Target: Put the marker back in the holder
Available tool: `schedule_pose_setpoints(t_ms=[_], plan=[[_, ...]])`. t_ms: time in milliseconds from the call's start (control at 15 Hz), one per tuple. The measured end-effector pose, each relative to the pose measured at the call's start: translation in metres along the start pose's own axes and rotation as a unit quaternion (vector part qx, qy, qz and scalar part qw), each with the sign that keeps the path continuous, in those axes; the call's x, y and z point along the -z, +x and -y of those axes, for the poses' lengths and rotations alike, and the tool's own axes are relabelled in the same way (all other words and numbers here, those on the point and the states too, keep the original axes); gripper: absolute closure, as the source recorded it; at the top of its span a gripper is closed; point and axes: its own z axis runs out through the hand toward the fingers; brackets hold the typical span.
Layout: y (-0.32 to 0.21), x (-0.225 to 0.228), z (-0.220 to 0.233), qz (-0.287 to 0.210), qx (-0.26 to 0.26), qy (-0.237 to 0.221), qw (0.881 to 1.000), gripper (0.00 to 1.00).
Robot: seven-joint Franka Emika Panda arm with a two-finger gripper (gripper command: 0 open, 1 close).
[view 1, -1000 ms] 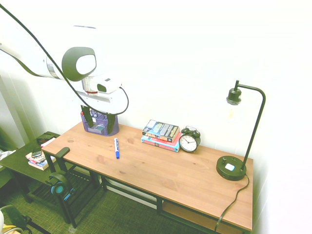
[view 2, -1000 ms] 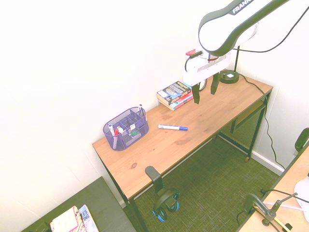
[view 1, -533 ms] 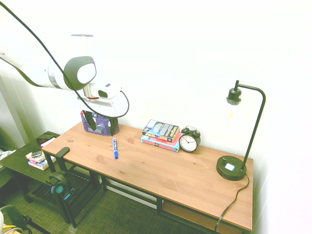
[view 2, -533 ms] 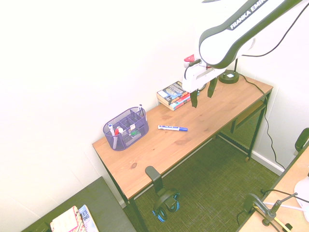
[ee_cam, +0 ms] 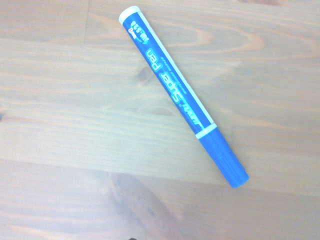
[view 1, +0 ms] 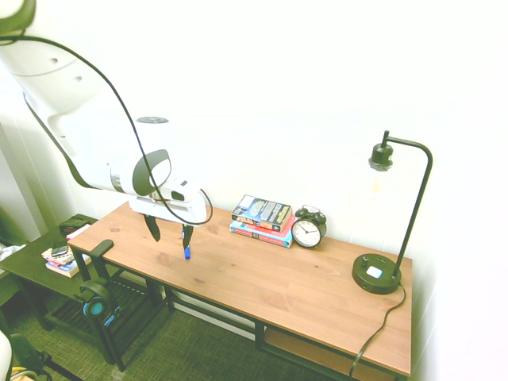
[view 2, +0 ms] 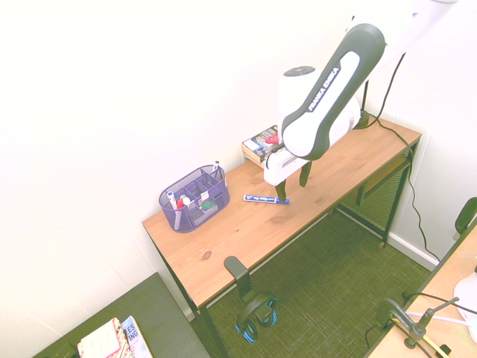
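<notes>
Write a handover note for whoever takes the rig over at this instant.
Gripper: jaws open, nothing held, low over the desk near the marker.
Marker: lying on the desk, blue cap on.
Holder: purple mesh organizer at the desk's wall side, with other pens already in it.
Done: the gripper is down by the marker; no grip yet.
Left: grasp the marker, lift it, carry it to the holder, lower it in and release.

- My first exterior view looks down across the worktop (view 1: 262,278) towards the wall, from the lamp's (view 1: 379,274) wider surroundings.
- My second looks steeply down from the opposite side of my arm (view 2: 328,97).
- Both share the worktop and books (view 2: 261,145).
- My wrist view faces down, close above wood and marker (ee_cam: 175,90).
</notes>
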Motion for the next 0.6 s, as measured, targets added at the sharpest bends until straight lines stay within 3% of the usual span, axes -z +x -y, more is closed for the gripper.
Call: schedule_pose_setpoints(t_ms=[267, 333, 600], plan=[[0.002, -0.034, 0.01, 0.004, 0.013, -0.003, 1.0, 0.0], [0.002, -0.04, 0.014, 0.003, 0.016, -0.002, 1.0, 1.0], [0.013, -0.053, 0.023, -0.002, 0.015, 0.001, 1.0, 1.0]])
